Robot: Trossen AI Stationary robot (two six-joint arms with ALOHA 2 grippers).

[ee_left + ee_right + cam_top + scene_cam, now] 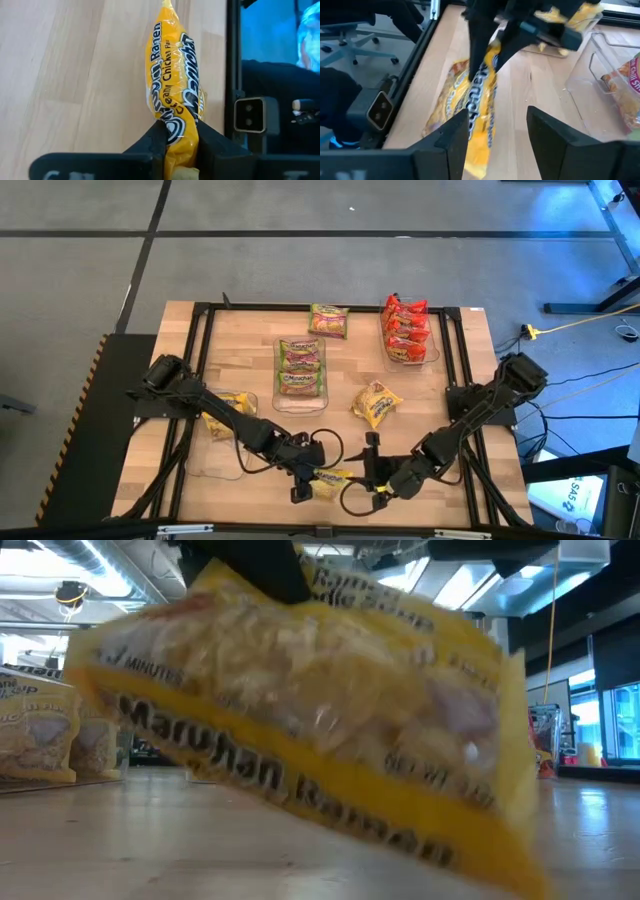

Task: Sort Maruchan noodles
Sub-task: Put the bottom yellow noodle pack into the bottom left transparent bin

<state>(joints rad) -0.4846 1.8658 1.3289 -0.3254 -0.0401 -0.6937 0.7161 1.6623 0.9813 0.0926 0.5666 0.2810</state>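
Near the table's front edge, the left gripper (pixel 181 142) pinches a crinkly yellow plastic noodle packet (pixel 175 95); the right gripper (pixel 497 135) sits beside it, fingers spread.

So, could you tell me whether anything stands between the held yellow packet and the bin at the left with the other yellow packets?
Nothing visible does. The left end effector grips the yellow crinkly plastic noodle packet; bare wooden table lies between it and the clear plastic bin.
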